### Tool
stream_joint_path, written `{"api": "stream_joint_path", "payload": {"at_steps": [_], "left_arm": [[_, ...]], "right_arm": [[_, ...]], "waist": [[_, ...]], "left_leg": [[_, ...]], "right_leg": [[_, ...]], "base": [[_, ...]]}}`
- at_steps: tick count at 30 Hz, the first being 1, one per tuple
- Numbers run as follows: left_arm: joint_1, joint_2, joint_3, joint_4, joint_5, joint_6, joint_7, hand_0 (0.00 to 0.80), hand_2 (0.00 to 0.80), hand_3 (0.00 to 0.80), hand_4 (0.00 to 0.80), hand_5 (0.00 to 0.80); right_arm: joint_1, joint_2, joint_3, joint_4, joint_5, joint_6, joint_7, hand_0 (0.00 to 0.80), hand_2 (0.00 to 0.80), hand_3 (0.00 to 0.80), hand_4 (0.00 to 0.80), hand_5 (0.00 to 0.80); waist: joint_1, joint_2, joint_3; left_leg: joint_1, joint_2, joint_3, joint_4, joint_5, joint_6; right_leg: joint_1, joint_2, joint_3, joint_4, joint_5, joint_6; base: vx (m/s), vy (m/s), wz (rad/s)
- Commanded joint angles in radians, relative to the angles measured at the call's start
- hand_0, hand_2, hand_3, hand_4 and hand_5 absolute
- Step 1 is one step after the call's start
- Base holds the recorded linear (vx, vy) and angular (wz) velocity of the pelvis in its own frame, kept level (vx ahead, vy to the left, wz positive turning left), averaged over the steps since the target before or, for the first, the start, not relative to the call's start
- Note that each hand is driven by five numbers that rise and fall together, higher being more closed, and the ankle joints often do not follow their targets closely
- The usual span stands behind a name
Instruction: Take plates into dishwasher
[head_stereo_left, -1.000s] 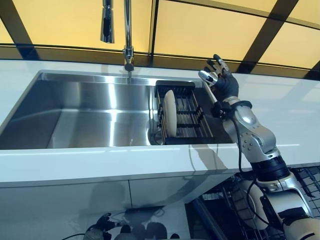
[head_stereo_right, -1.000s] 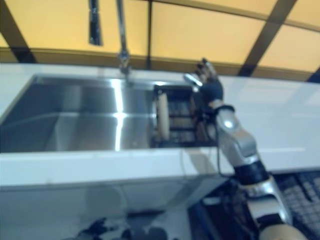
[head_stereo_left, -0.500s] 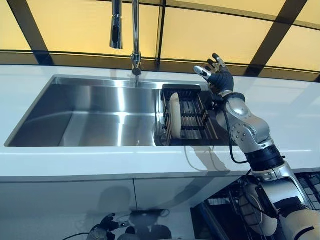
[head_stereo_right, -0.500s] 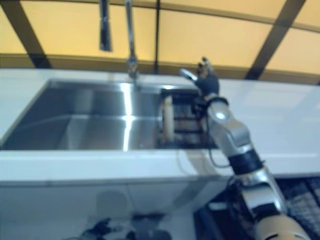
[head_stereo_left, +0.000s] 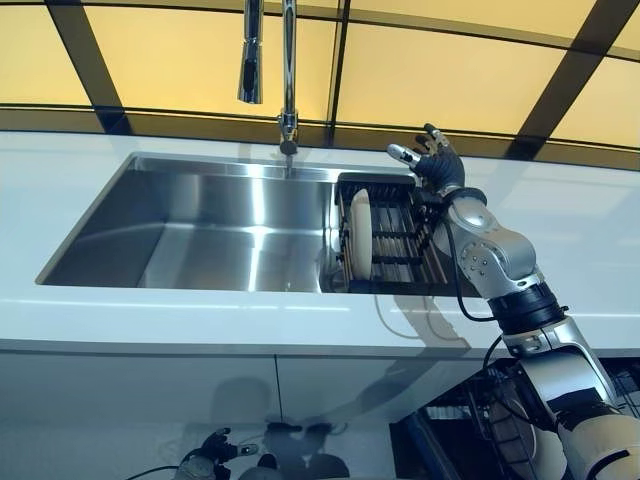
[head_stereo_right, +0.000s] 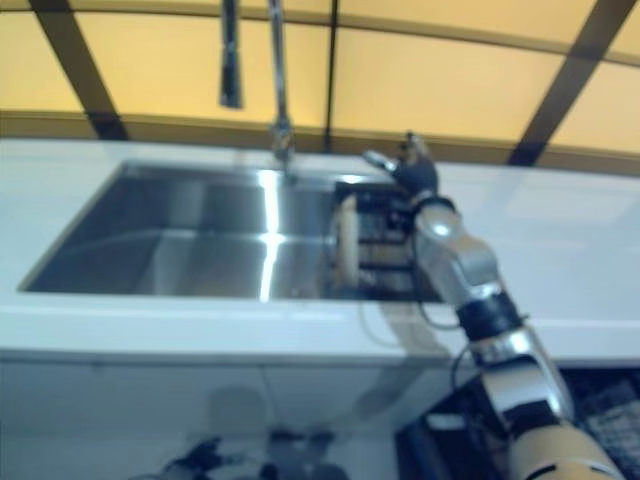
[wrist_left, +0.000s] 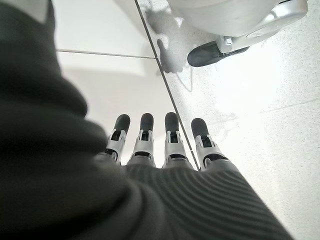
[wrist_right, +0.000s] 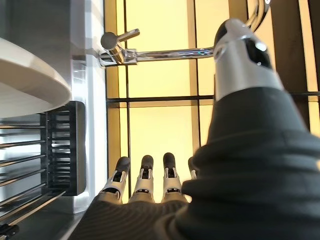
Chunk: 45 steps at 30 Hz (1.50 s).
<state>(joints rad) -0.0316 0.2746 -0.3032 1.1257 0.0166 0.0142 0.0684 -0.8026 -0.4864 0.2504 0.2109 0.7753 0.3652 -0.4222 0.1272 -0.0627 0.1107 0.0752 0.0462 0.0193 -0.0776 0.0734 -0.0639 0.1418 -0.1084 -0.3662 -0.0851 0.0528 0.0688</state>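
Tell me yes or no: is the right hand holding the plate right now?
No. The right hand is open above the far end of the rack, apart from the plate standing upright in it.

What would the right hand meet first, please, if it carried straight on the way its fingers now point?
Probably the yellow window panel behind the counter: the right hand is open, pointing up and back over the dish rack, past the plate. Depth is unclear.

Faucet (head_stereo_left: 287, 70) top cut off
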Motion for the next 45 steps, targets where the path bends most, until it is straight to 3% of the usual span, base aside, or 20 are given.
{"api": "stream_joint_path", "payload": {"at_steps": [1,20,45], "left_arm": [[-0.081,0.003,-0.069,0.039,-0.021,-0.004,0.008,0.0,0.0,0.0,0.0,0.0],[-0.091,0.007,-0.078,0.027,-0.034,-0.003,0.014,0.0,0.0,0.0,0.0,0.0],[-0.106,0.005,-0.086,0.027,-0.045,-0.007,0.019,0.0,0.0,0.0,0.0,0.0]], "right_arm": [[-0.122,-0.017,0.027,0.035,-0.045,-0.017,0.045,0.0,0.0,0.0,0.0,0.0],[-0.054,0.024,0.052,0.085,-0.015,-0.009,0.14,0.0,0.0,0.0,0.0,0.0],[0.006,0.032,0.036,0.153,-0.006,-0.003,0.178,0.0,0.0,0.0,0.0,0.0]], "waist": [[0.012,-0.016,-0.021],[0.007,-0.013,-0.002],[0.001,-0.012,0.006]], "left_leg": [[-0.012,-0.071,0.062,-0.01,-0.038,0.05],[-0.018,-0.067,0.069,-0.01,-0.032,0.048],[-0.02,-0.071,0.071,-0.01,-0.035,0.056]], "right_leg": [[-0.006,0.039,0.009,0.094,-0.092,-0.026],[-0.011,0.047,0.015,0.088,-0.086,-0.028],[-0.021,0.043,0.016,0.104,-0.09,-0.024]], "base": [[0.0,0.0,0.0],[-0.003,-0.003,0.0],[0.0,0.0,0.0]]}}
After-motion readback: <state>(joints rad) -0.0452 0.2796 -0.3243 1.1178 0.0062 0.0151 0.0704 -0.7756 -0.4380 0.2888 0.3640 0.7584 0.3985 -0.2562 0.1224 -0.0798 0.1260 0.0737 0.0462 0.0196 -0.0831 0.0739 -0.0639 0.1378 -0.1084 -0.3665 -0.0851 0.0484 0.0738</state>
